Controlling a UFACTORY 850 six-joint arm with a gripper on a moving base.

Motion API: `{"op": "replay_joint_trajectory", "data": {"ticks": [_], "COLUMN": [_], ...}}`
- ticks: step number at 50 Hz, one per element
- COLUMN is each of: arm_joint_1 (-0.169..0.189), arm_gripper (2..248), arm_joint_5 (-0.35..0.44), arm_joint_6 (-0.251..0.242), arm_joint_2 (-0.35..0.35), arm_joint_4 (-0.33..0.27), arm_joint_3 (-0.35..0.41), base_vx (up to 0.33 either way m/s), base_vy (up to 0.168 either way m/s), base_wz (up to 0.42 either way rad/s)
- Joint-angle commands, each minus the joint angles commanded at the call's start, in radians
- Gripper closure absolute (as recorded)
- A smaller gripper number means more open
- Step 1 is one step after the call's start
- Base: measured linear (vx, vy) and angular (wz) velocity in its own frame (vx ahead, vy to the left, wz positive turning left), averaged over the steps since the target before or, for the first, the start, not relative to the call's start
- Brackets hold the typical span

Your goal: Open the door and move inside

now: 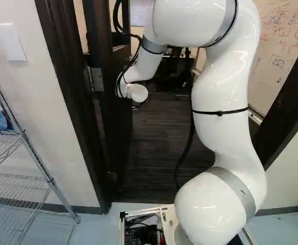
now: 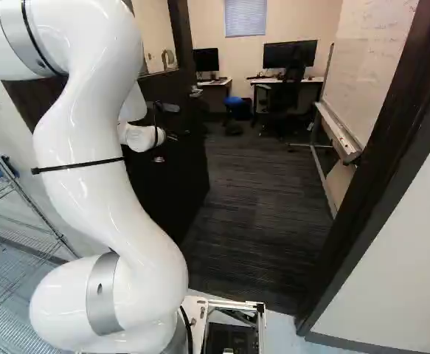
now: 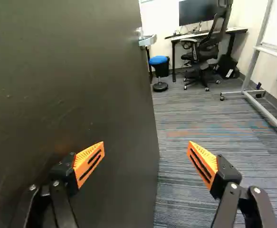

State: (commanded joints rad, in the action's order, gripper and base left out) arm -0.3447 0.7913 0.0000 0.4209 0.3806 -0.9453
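While the dark striped carpet (image 2: 259,214) runs away ahead of me, the dark door frame (image 2: 395,140) stands at its near end, with the robot's base just before it. The door (image 3: 57,85) is swung open into the room, hinged on the left side of the frame in the left base view. Through the opening reaches the bent white arm (image 1: 223,92), its far end beside the door's face. A whiteboard (image 2: 373,66) on a wheeled stand is across the carpet from the door, and a wire rack (image 1: 50,181) stands outside, by the wall. Deeper in, a black office chair (image 3: 208,47) sits at a white-topped table (image 3: 209,34). The tool (image 2: 167,136) has its two fingers wide apart, one in front of the door's face, the other out past its free edge over carpet; whether either touches the door, I can't tell. A black screen (image 2: 288,54) stands on the table, and a stool with a blue seat (image 3: 158,60) is near it. Smallest, the door's metal handle (image 3: 148,41) sticks out near the free edge, ahead of the fingers.
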Motion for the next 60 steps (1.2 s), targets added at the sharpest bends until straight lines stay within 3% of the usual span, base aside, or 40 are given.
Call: {"op": "replay_joint_trajectory", "data": {"ticks": [23, 60], "arm_joint_1": [0.005, 0.097], "arm_gripper": [3, 3], "arm_joint_5": [0.000, 0.000], "arm_joint_6": [0.000, 0.000], "arm_joint_2": [-0.002, -0.033], "arm_joint_4": [0.000, 0.000], "arm_joint_3": [0.002, 0.041], "base_vx": [0.000, 0.000], "base_vy": [0.000, 0.000], "base_wz": [0.000, 0.000]}}
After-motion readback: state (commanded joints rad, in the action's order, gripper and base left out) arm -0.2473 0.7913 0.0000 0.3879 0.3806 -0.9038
